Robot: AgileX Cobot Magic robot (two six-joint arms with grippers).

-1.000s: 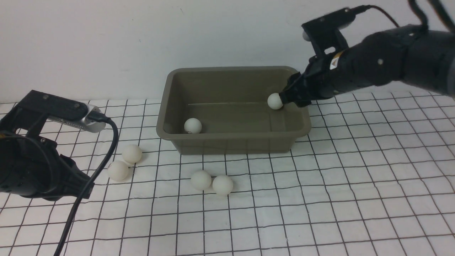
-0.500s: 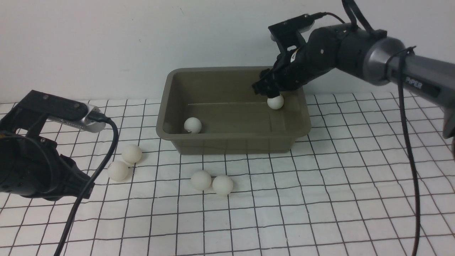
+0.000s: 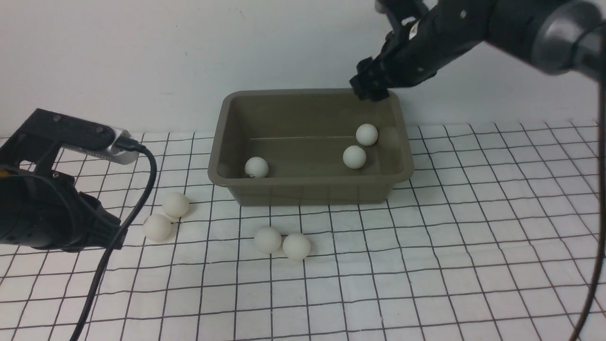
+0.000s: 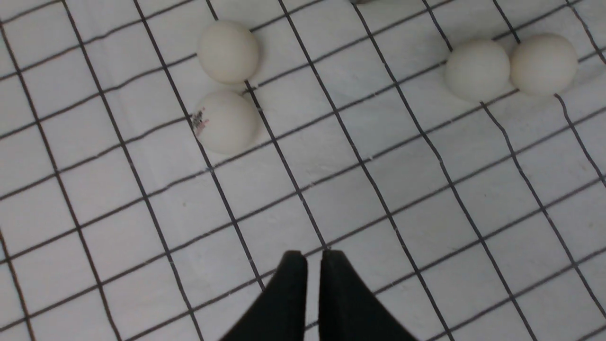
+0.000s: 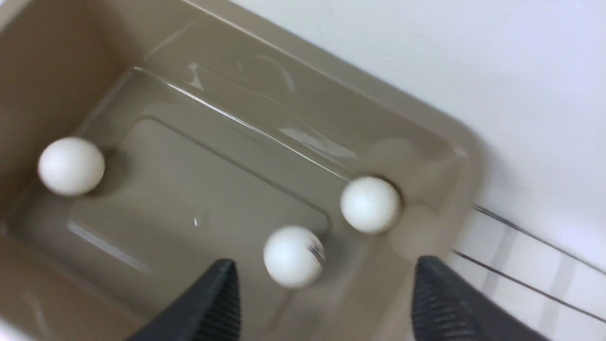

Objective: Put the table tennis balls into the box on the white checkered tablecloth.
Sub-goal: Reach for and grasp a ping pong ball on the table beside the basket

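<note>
Right pincer hung wide, empty, above the box's upper right corner; 3 balls lay inside. Left pincer, lower left, was closed, empty.

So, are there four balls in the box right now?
No, only three balls lie inside the box.

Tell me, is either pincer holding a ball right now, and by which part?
Nothing is held. The right pincer is open and empty above the box; the left pincer is shut on nothing over the tablecloth.
</note>
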